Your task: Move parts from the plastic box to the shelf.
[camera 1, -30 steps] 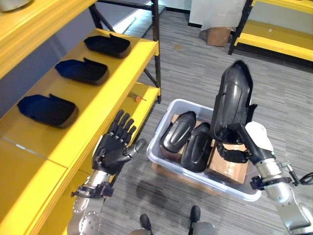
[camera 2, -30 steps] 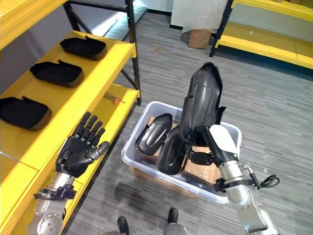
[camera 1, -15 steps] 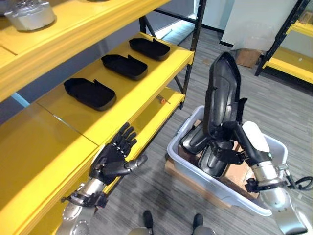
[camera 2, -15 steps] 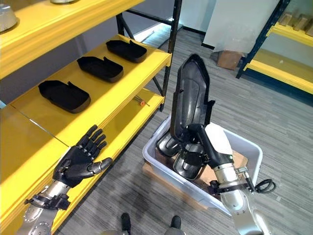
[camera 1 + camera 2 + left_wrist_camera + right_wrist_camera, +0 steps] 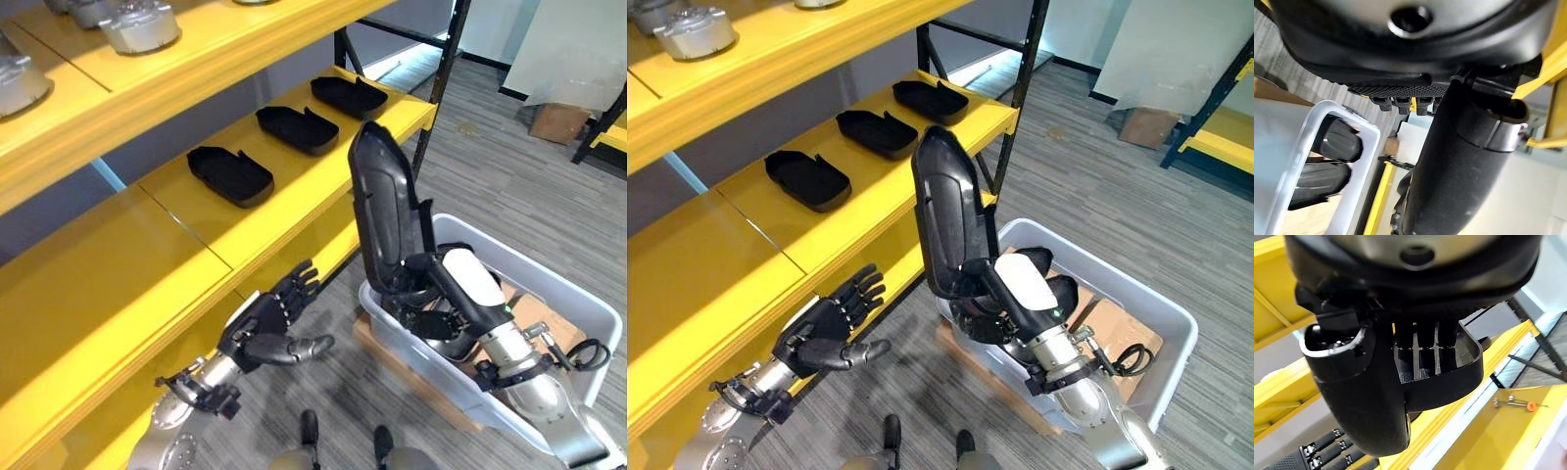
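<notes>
Glossy black long curved shell part (image 5: pixel 384 211), upright, clasped at its base by right hand (image 5: pixel 431 284), left hand (image 5: pixel 266 321) spread

Right hand (image 5: pixel 991 304) raised, fingers clamped; left hand (image 5: pixel 823 331) hangs low (fingers spread).

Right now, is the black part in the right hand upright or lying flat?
Upright: the black part stands on end above the plastic box, gripped low by the right hand.
</notes>
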{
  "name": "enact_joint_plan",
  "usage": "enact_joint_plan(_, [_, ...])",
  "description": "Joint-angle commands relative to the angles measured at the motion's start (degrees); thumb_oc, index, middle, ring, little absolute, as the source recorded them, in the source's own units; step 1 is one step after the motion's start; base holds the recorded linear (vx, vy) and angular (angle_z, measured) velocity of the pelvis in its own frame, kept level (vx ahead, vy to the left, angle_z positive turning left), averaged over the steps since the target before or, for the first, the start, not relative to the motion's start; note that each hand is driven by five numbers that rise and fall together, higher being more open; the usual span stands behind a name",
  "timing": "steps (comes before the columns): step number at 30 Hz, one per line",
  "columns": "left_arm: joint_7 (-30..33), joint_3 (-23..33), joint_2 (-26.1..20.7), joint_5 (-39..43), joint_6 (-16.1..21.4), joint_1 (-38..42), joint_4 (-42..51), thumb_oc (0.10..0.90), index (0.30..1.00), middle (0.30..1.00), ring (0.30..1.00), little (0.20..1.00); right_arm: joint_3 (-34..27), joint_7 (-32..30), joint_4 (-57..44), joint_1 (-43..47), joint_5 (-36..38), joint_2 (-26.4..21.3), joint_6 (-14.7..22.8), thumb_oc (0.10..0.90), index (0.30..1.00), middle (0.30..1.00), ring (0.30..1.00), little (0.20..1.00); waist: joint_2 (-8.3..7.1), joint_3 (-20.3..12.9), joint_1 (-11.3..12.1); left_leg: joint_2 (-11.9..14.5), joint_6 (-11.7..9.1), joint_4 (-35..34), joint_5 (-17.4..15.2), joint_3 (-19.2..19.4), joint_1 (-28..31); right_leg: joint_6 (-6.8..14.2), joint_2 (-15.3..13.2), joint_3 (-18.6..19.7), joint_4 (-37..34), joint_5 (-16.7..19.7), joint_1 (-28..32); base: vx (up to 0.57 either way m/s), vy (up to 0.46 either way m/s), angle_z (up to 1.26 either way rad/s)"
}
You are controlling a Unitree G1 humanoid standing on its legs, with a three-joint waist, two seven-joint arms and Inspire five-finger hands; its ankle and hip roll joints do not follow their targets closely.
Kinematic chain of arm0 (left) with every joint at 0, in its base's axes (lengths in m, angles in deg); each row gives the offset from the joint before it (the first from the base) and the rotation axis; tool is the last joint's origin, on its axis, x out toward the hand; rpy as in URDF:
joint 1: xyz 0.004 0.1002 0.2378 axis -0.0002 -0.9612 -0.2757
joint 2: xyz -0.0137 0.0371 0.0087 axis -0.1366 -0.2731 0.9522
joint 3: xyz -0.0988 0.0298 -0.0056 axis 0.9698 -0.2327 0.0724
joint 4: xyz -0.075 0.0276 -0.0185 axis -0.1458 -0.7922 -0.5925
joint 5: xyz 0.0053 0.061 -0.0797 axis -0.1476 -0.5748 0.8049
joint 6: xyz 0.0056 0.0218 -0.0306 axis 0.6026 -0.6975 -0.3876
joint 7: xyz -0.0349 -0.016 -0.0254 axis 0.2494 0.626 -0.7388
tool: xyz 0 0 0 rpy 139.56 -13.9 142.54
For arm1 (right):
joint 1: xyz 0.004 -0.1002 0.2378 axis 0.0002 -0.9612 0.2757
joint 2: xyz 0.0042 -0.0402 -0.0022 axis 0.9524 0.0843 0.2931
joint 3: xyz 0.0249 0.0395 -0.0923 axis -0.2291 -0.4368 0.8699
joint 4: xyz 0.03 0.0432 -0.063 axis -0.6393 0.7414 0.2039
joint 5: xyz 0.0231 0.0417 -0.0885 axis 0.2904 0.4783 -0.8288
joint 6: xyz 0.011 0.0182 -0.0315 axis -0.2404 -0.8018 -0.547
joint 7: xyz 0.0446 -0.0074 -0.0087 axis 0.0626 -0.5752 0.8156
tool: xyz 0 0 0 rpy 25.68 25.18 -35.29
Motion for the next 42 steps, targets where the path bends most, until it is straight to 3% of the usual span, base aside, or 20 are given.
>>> enact_joint_plan(1, [-1.9,3.0,-2.2,3.3,4.7,5.0,6.6,0.9,1.0,1.0,1.0,1.0,-3.4,-6.3,-7.6,8.1,1.2,1.8,3.8,0.4,0.3,0.3,0.3,0.3,-2.07,-2.8,-0.6,-3.5,-1.3,2.6,-5.8,6.0,8.4,1.3,3.9,3.4,-0.8,-0.1,-1.6,-0.01,0.167,1.28])
enact_joint_plan(4, [-0.9,3.1,-2.2,4.5,5.4,5.1,7.3,0.9,1.0,1.0,1.0,1.0,-4.2,-5.0,-7.4,7.6,2.3,1.5,3.6,0.4,0.3,0.3,0.3,0.3,-2.45,-3.3,-1.0,-0.5,-3.0,2.0,-4.3,6.2,8.7,1.2,2.8,3.0,-1.1,-0.4,-0.8,0.03,0.182,0.43])
enact_joint_plan(5, [-0.4,3.2,-2.0,5.1,5.6,5.4,8.1,0.9,1.0,1.0,1.0,1.0,-4.6,-4.7,-7.2,7.4,2.5,0.9,3.4,0.4,0.3,0.3,0.3,0.3,-2.62,-3.5,-1.1,1.4,-4.0,1.8,-3.3,6.6,8.7,1.1,2.0,2.6,-1.3,-0.5,-0.5,0.06,0.345,0.47])
enact_joint_plan(6, [-0.1,3.7,-1.7,5.0,6.4,5.5,9.0,0.9,1.0,1.0,1.0,1.0,-5.4,-4.6,-6.8,7.3,2.9,-0.1,4.0,0.4,0.3,0.3,0.3,0.3,-2.97,-3.7,-1.2,5.3,-5.9,1.9,-1.5,7.4,8.2,0.9,0.6,1.9,-1.4,-0.8,0.2,0.06,0.35,0.41])
enact_joint_plan(8, [0.3,4.4,-1.8,4.9,6.9,5.3,9.5,0.9,1.0,1.0,1.0,1.0,-6.2,-3.7,-6.7,7.3,3.4,-0.7,4.8,0.4,0.3,0.3,0.3,0.3,-3.01,-3.5,-1.2,7.1,-6.7,2.5,-1.3,6.8,8.2,1.1,-0.5,1.6,-1.1,-1.1,0.6,0.07,0.334,0.28])
enact_joint_plan(12, [3.7,6.5,-2.4,5.9,8.4,4.3,9.8,0.9,1.0,1.0,1.0,1.0,-6.5,-1.6,-6.5,7.9,4.2,-2.5,4.3,0.4,0.3,0.3,0.3,0.3,-2.13,-3.8,-0.4,6.2,-6.8,1.0,-1.3,6.0,9.2,2.3,-2.1,0.9,-2.0,-0.4,1.0,0.1,0.408,0.07])
enact_joint_plan(14, [3.5,6.6,-2.2,4.8,9.2,5.1,9.4,0.9,1.0,1.0,1.0,1.0,-5.2,-0.8,-6.4,8.7,4.0,-2.1,4.3,0.4,0.3,0.3,0.3,0.3,-2.03,-4.1,0.7,4.3,-6.6,-0.2,-1.7,5.3,9.5,4.5,-3.9,-1.2,-3.3,1.2,1.2,0.1,0.475,0.1])
enact_joint_plan(15, [3.6,6.6,-2.2,4.5,9.2,5.1,9.4,0.9,1.0,1.0,1.0,1.0,-5.1,-0.7,-6.3,8.7,3.9,-2.0,4.4,0.4,0.3,0.3,0.3,0.3,-2.06,-4.1,0.6,4.3,-6.6,-0.2,-1.8,5.2,9.5,4.5,-4.0,-1.4,-3.4,1.3,1.3,0.05,0.293,0.13])
enact_joint_plan(22, [4.0,6.9,-1.6,2.2,7.4,3.5,10.2,0.9,1.0,1.0,1.0,1.0,-2.3,2.2,-7.3,9.5,3.3,0.2,5.2,0.4,0.3,0.3,0.3,0.3,-4.19,-4.4,4.6,0.4,-3.9,0.2,-4.0,4.9,9.4,7.8,-8.5,-6.1,-3.4,3.6,1.8,0.06,0.271,0.32])
enact_joint_plan(26, [4.1,7.1,-1.9,1.4,7.9,2.6,9.6,0.9,1.0,1.0,1.0,1.0,-1.0,1.2,-6.5,10.7,3.0,0.1,6.0,0.4,0.3,0.3,0.3,0.3,-4.92,-3.8,6.3,-0.9,-2.7,0.6,-4.8,5.0,9.5,8.0,-10.2,-8.6,-1.8,4.4,1.9,0.03,0.215,0.28])
enact_joint_plan(28, [3.9,7.8,-2.0,1.1,8.7,1.3,9.6,0.9,1.0,1.0,1.0,1.0,-0.1,0.9,-6.5,11.4,2.7,1.0,6.0,0.4,0.3,0.3,0.3,0.3,-5.11,-3.4,8.3,-1.6,-2.0,0.7,-5.3,5.3,9.5,7.8,-11.6,-11.7,1.4,5.0,1.7,0.0,0.201,0.72])
enact_joint_plan(30, [3.1,8.5,-2.3,1.1,8.4,0.6,10.0,0.9,1.0,1.0,1.0,1.0,0.7,0.4,-6.9,11.7,1.7,1.7,5.0,0.4,0.3,0.3,0.3,0.3,-5.3,-3.4,8.9,-2.4,-0.7,0.6,-5.6,3.8,9.0,7.5,-10.3,-10.4,4.4,4.0,1.3,0.02,0.152,0.48])
enact_joint_plan(32, [2.9,7.4,-2.4,1.2,8.1,1.6,10.0,0.9,1.0,1.0,1.0,1.0,1.1,0.2,-7.7,11.2,0.9,1.7,3.7,0.4,0.3,0.3,0.3,0.3,-5.52,-3.8,7.9,-3.2,0.6,0.5,-5.8,0.1,8.5,6.6,-5.2,-5.1,6.9,1.3,-0.6,0.06,0.103,0.66])
enact_joint_plan(35, [3.7,6.7,-2.4,1.6,7.7,2.6,10.2,0.9,1.0,1.0,1.0,1.0,0.6,0.7,-8.1,10.9,1.7,0.7,3.9,0.4,0.3,0.3,0.3,0.3,-5.55,-3.9,7.0,-3.7,0.7,0.1,-5.5,-1.7,8.3,5.4,-1.5,-2.6,7.1,-0.5,-2.0,0.05,0.092,0.98])
enact_joint_plan(36, [4.5,6.5,-2.4,1.4,7.8,3.0,10.3,0.9,1.0,1.0,1.0,1.0,0.4,1.3,-8.2,10.9,2.3,0.3,4.6,0.4,0.3,0.3,0.3,0.3,-5.74,-3.8,6.7,-4.2,0.5,-0.1,-5.5,-2.4,8.4,4.2,0.8,-2.0,5.7,-1.8,-2.0,0.07,0.05,0.68])
enact_joint_plan(38, [5.1,6.1,-2.0,1.4,7.8,3.3,10.4,0.9,1.0,1.0,1.0,1.0,0.1,1.6,-8.4,10.7,2.7,-0.1,4.9,0.4,0.3,0.3,0.3,0.3,-5.97,-3.7,6.3,-5.0,0.6,-0.2,-5.4,-3.6,8.5,3.2,2.8,-0.1,3.6,-1.6,-2.0,0.08,0.017,0.23])
enact_joint_plan(42, [4.3,4.4,-1.2,2.2,7.4,4.1,10.0,0.9,1.0,1.0,1.0,1.0,-0.9,1.8,-9.0,9.3,2.8,-0.2,5.5,0.4,0.3,0.3,0.3,0.3,-5.87,-3.7,4.1,-6.5,1.0,-0.2,-5.4,-6.9,8.8,2.4,6.3,8.2,0.6,0.4,-2.9,0.08,-0.014,0.31])
